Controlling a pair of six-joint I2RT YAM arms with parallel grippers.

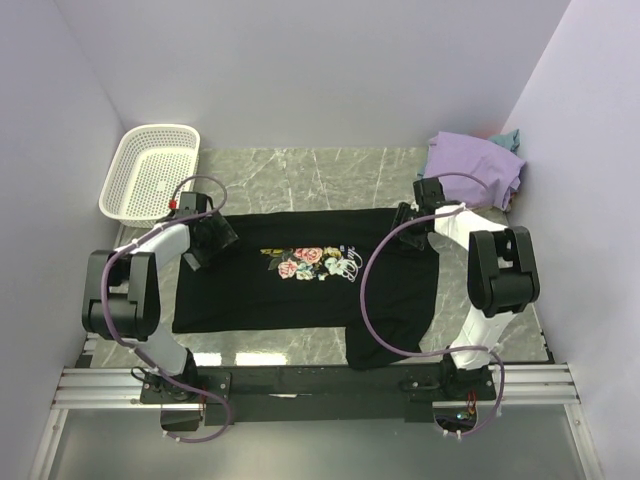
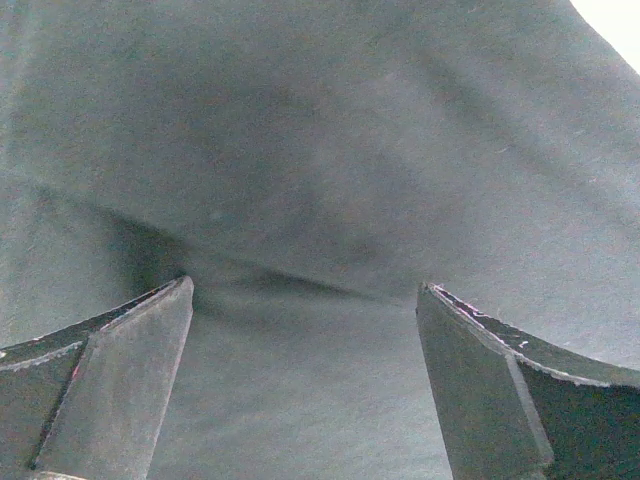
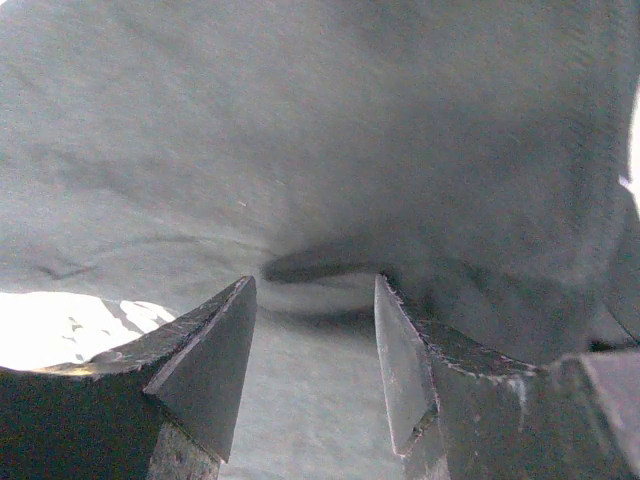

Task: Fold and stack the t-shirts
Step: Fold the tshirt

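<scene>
Left gripper [image 1: 208,244] gaped wide, right gripper [image 1: 412,222] half-spread, both empty at the black shirt [image 1: 300,300] far corners, seemingly ready to pinch for folding.

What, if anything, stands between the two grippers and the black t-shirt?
Nothing visible does. In both wrist views only the black t-shirt lies right beneath the open left gripper and right gripper; no other object is between.

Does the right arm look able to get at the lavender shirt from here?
Probably yes. The lavender shirt sits just beyond the right gripper in the far right corner, with nothing between them. The open jaws would first have to lift off the black shirt.
</scene>
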